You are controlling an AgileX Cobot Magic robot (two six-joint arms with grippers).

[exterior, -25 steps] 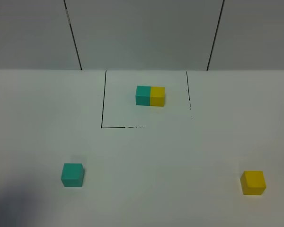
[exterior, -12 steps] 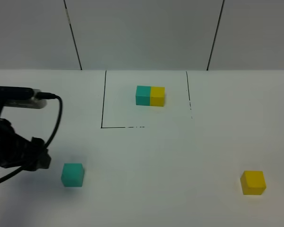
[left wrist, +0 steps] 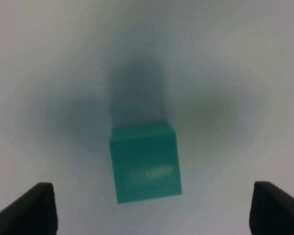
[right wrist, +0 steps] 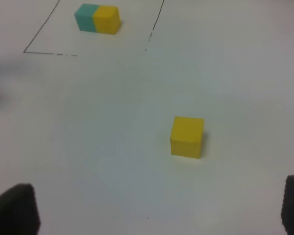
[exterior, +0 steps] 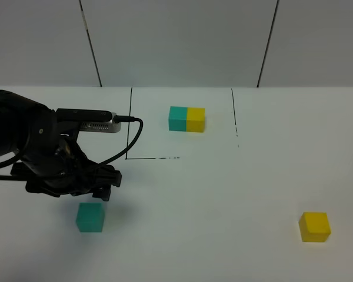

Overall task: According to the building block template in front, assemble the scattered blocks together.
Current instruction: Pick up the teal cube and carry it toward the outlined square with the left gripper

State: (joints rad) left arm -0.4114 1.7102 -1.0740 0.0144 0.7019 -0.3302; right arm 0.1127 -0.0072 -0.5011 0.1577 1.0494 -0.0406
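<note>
Teal cube (left wrist: 145,161): sits slightly skewed between the left fingers (left wrist: 36,208), spread wide.
Right fingers (right wrist: 14,208): apart, empty.
Risk: closing on its corners could twist the cube away.

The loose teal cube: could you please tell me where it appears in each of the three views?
Exterior high: the teal cube sits in the lower left of the picture.
Left wrist: mid-picture, just ahead of the left gripper.
Right wrist: not in it.
Shared landmark: the two-colour template shows in the exterior high and right wrist views only.
</note>
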